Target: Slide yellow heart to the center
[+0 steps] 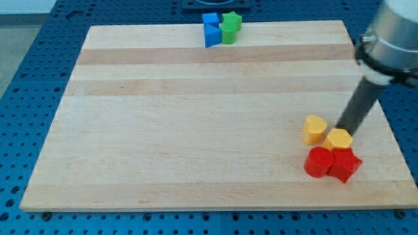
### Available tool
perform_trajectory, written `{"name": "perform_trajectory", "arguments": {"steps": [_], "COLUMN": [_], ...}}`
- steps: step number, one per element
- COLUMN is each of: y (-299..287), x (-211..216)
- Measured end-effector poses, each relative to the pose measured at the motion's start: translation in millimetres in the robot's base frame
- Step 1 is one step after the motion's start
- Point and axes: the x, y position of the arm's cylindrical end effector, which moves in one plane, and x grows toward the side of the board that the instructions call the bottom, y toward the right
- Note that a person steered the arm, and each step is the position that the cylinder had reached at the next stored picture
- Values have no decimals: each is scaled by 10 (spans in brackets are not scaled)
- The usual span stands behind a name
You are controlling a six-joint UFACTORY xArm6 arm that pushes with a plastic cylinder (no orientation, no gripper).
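The yellow heart (315, 128) lies on the wooden board (196, 117) at the view's lower right. My tip (341, 128) touches down just right of it, above the top edge of a yellow hexagon-like block (339, 139). The dark rod slants up to the right toward the arm. The heart is far right of and below the board's centre.
A red round block (319, 162) and a red star block (344, 165) sit just below the yellow blocks. At the view's top centre stand two blue blocks (211, 29), a green star (232, 21) and a green round block (228, 32).
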Motion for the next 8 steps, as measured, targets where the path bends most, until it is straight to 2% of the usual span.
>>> {"name": "perform_trajectory", "arguments": {"steps": [6,7,8], "y": [-1920,-2191,-2332], "x": [52,213,-48]}}
